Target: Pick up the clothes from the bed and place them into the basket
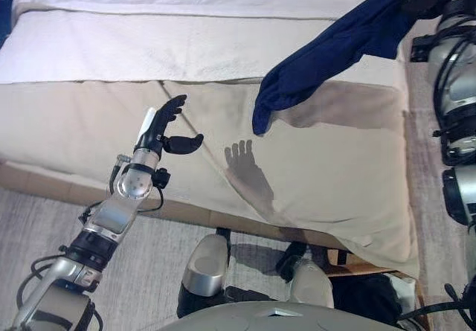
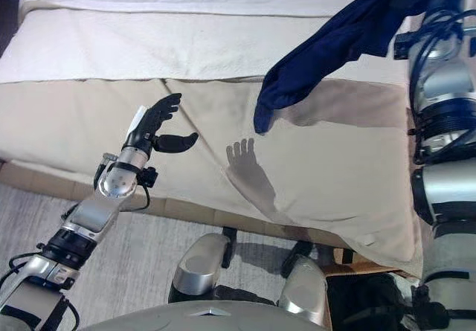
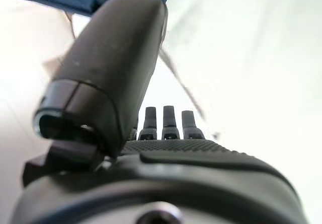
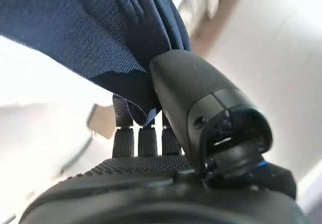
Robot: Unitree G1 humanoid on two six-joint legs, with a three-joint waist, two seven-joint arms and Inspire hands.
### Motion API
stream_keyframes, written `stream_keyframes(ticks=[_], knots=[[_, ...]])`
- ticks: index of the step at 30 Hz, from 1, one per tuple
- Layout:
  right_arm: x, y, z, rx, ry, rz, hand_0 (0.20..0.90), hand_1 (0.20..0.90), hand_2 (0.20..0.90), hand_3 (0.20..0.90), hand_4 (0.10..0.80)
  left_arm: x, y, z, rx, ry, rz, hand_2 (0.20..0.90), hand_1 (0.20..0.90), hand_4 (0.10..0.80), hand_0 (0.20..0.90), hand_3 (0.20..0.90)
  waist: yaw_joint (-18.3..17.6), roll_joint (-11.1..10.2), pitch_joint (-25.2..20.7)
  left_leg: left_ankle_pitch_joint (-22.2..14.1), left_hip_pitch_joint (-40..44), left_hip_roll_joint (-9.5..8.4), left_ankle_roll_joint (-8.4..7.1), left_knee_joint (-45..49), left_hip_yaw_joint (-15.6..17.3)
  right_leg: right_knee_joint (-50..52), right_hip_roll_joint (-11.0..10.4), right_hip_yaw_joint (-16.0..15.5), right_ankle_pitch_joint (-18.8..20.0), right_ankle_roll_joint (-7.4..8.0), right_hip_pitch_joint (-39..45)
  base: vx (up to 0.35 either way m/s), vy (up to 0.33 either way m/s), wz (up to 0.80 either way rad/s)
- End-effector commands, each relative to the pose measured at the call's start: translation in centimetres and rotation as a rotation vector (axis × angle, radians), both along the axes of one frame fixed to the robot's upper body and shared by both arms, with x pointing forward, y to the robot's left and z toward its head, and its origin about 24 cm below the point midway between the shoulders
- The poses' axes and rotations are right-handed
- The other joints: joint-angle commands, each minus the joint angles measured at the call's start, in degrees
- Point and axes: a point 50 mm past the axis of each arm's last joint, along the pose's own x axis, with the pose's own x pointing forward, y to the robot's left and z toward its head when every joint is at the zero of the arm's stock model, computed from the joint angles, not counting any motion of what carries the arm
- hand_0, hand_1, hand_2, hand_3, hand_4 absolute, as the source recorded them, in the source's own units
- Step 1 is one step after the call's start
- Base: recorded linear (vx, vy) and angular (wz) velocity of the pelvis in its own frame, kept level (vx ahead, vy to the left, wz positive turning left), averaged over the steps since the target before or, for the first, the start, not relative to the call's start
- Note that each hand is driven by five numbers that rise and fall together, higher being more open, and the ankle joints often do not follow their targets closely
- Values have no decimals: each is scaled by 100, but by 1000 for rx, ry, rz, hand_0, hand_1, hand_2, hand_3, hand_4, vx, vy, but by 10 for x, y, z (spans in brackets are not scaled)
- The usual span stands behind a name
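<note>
Navy garment (image 1: 327,52) in right hand (image 4: 196,113)

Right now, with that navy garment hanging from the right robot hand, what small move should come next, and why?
Probably carry it clear of the bed toward the basket, partly seen by the bed's near right corner. The right robot hand already pinches the navy garment, which hangs above the cover; the left robot hand is open and empty.

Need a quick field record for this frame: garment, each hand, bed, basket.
garment: navy cloth, lifted off the bed, hanging from the right hand, lower end dangling above the beige cover
right hand: thumb and fingers pinching the navy cloth, at the bed's far right
left hand: open, holding nothing, raised over the bed's near edge
bed: beige cover, white sheet farther back; no other clothes seen on it
basket: partly visible at the lower right, below the bed's near edge
</note>
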Motion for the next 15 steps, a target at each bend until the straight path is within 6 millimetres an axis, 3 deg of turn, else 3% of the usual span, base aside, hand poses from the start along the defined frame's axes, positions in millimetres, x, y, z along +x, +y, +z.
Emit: stream_keyframes(ticks=[1, 10, 15], knots=[[-16, 0, 24, -137, -154, 27, 300, 300, 300, 200, 100, -7, -5, -10, 41, 10, -42, 900, 900, 800, 900, 900, -277, -180, -1629, 74, -194, 65, 136, -303, 328, 108, 185, 159, -437, 188, 279, -19, -112, -38], [-39, -16, 40, -134, -255, -12, 300, 300, 300, 200, 100, -3, 6, -26, 61, 67, -9, 900, 900, 800, 900, 900, -794, -206, -1966, 181, 254, 230, 36, -820, 617, -370, 476, 468, -340, 231, 456, -37, -90, -32], [-53, -24, 40, -145, -308, -49, 300, 300, 300, 200, 100, 0, 1, -29, 30, 70, -24, 900, 900, 800, 900, 900, -1073, -178, -2099, 323, 453, 305, -45, -1217, 698, -600, 646, 627, -283, 230, 521, -33, -78, -23]])
